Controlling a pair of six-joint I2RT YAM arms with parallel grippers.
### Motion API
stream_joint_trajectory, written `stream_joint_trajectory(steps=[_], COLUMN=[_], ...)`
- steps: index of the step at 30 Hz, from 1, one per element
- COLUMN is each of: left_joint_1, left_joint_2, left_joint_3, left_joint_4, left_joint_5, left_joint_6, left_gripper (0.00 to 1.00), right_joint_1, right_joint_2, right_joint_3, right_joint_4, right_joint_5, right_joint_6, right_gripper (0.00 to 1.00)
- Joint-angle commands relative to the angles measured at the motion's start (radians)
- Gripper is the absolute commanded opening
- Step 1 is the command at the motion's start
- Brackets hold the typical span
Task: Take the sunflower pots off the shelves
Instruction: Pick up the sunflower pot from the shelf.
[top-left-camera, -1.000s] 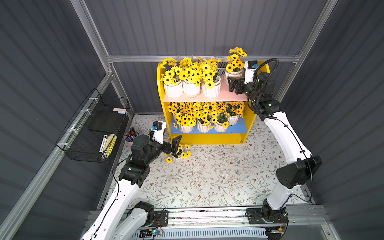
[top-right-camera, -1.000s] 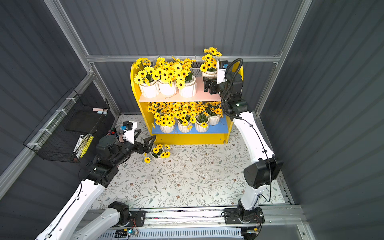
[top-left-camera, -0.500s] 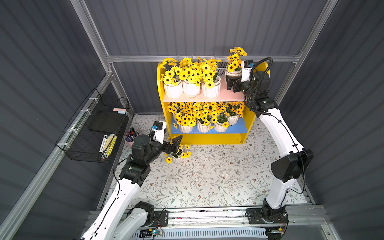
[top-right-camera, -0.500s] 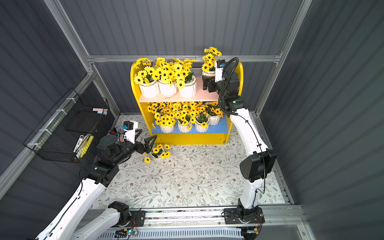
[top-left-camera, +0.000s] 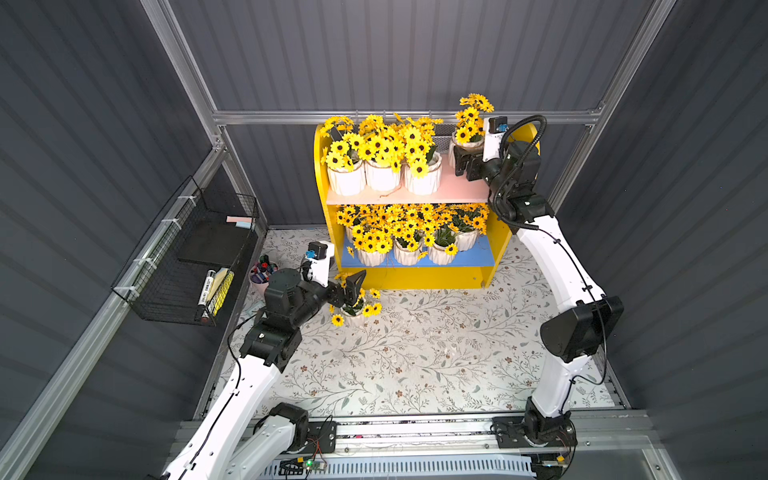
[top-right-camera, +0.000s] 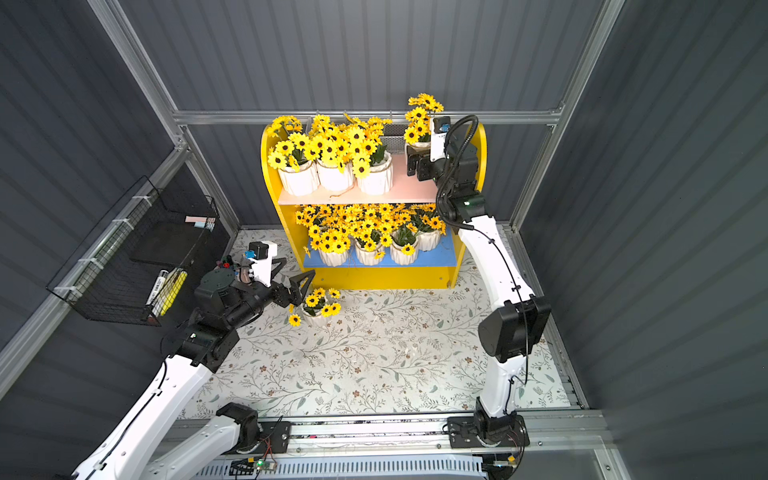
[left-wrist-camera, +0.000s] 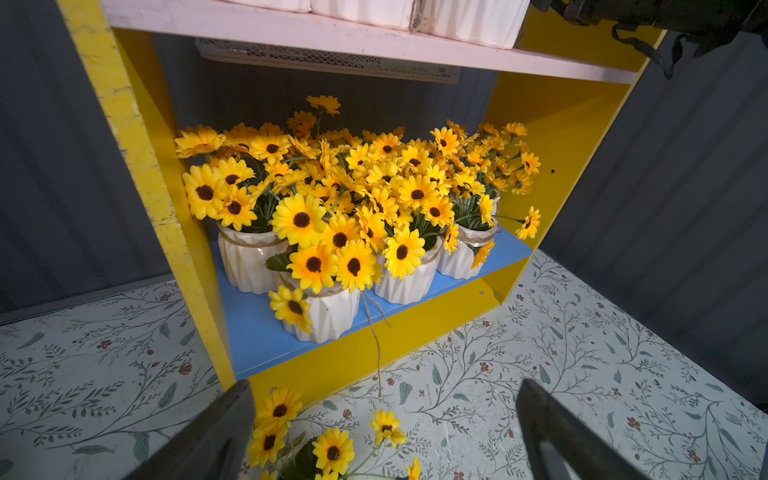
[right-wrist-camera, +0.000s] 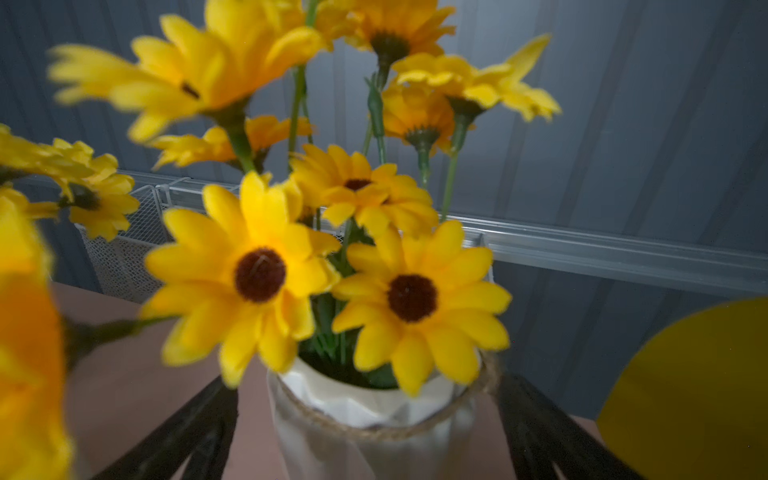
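The right end effector (top-left-camera: 465, 164) sits at the upper pink board (top-left-camera: 440, 191) of the yellow shelves (top-left-camera: 503, 245), at the end of that board nearest the right arm, where a lone sunflower pot (top-left-camera: 468, 144) stands apart from the others. Its jaws are spread wide and bracket the white ribbed body of that pot. In the right wrist view the two dark fingers (right-wrist-camera: 199, 419) stand on either side of the pot (right-wrist-camera: 374, 419). Bare pink board shows between one finger and the pot wall, while the other finger comes close to the twine round the rim, and I cannot tell whether it touches. Nothing is pinched. Along the rest of the upper board three pots (top-left-camera: 382, 178) stand side by side in a row, and the blue lower board (top-left-camera: 478, 257) carries a crowded group of pots (top-left-camera: 407, 254) with their flowers tangled together. The left end effector (top-right-camera: 298, 269) hangs well above the flowered bench (top-left-camera: 436, 353) just in front of the shelves, near their side panel on the left arm's side, jaws likewise spread wide and holding nothing. A loose pot (top-right-camera: 316, 318) stands upright on the bench below its fingertips. In the left wrist view that pot's flowers (left-wrist-camera: 332, 451) show between the two fingers (left-wrist-camera: 224, 432), close to one of them.
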Motion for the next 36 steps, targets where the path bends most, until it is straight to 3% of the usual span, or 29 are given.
stream_joint_trajectory(steps=[1,36], left_joint_1=[-0.007,-0.007], left_joint_2=[-0.001,-0.016], left_joint_3=[-0.010,-0.013], left_joint_4=[0.015,0.018], left_joint_5=[0.018,0.035], left_joint_6=[0.019,0.033], left_gripper=[0.99,0.99], right_joint_1=[-0.005,-0.017], right_joint_2=[0.012,0.175], right_joint_3=[0.012,0.212], right_joint_4=[0.051,0.049], right_joint_5=[-0.013,-0.043], right_joint_6=[-0.035,0.036], right_gripper=[0.99,0.99])
